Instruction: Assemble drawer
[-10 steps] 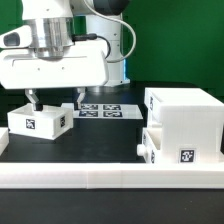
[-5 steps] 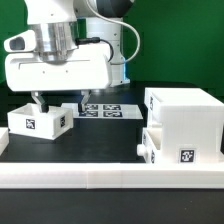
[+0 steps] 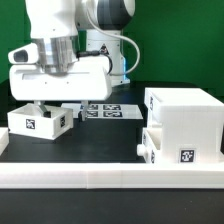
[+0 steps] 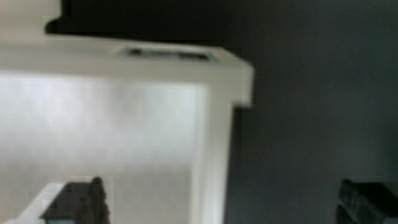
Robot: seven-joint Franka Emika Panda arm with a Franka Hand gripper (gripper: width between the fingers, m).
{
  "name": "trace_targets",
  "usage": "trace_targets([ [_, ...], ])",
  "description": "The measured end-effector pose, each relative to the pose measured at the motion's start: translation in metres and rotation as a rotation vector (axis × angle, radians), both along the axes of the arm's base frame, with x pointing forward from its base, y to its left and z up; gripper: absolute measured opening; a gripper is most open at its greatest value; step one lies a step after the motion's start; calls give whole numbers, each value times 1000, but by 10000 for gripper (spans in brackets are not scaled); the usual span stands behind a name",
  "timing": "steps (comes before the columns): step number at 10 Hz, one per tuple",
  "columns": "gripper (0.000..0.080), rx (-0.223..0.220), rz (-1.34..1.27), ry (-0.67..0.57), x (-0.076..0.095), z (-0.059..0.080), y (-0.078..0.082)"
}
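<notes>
The drawer's large white housing [image 3: 187, 112] stands at the exterior view's right, with one small tagged tray [image 3: 176, 151] against its front. The other small tray [image 3: 38, 121] sits alone at the left. My gripper [image 3: 60, 104] hangs low right above that tray's right end. It is open and empty. In the wrist view my gripper [image 4: 222, 203] has its jaws wide apart, astride the tray's side wall [image 4: 217, 120]. One dark fingertip [image 4: 75, 200] is over the tray's white inside. The other is over the black table.
The marker board [image 3: 106, 110] lies flat behind the left tray, partly hidden by my hand. A long white border wall [image 3: 110, 181] runs along the front edge. Black table [image 3: 105, 138] lies between the left tray and the housing.
My hand has come down and shifted a little to the exterior view's right, closer to the left tray. The trays and the housing have not moved.
</notes>
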State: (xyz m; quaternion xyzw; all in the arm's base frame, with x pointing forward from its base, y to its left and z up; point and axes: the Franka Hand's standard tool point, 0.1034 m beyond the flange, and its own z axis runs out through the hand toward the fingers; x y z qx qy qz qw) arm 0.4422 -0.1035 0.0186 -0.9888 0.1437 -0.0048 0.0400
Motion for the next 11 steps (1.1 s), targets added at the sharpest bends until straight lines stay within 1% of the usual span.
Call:
trace_targets([
  [1,649,-5,3,-2,-3,-7,0],
  [2,649,-4,4,2,-6,-11,2],
  [6,649,-8,21,0,-9,-14,9],
  [7,525,-8,25,0,-9,-14,9],
  [8,341,-8,30,0,-9,-14,9],
  [9,206,-8,34,0,-9,-14,9],
  [10,206,-8,36,0,-9,-14,9],
  [11,54,-8,38,-1,-9,-14,10],
])
